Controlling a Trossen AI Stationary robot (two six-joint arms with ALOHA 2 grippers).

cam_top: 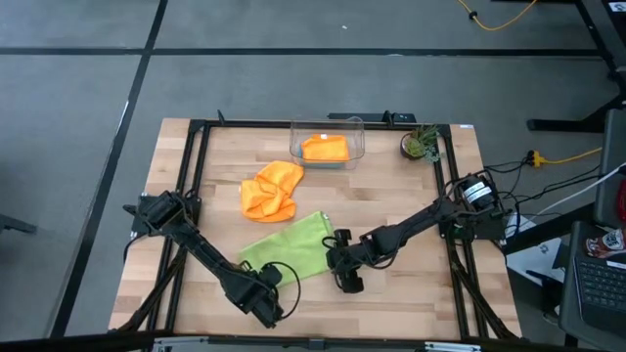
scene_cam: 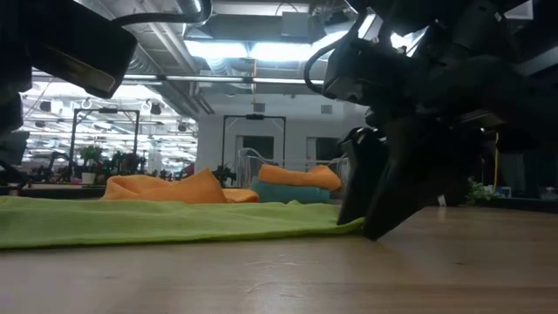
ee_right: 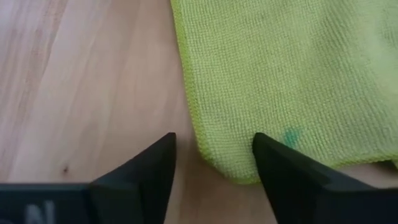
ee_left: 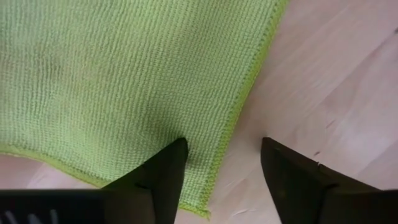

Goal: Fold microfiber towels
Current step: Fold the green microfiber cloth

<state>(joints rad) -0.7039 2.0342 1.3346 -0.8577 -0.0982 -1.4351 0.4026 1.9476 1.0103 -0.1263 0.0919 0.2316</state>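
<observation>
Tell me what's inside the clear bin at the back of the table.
The clear bin holds an orange towel; the low view shows a teal towel beneath it. Anything under those is covered.

A light wooden table [cam_top: 196, 176] with a black frame along its edges is seen. A lime green towel [cam_top: 289, 244] is spread flat near the middle, toward the front edge. A crumpled orange towel [cam_top: 271, 191] is placed just behind it. A clear plastic bin [cam_top: 358, 147] stands at the back edge, and a small potted plant [cam_top: 422, 145] is set near the back right corner.
</observation>
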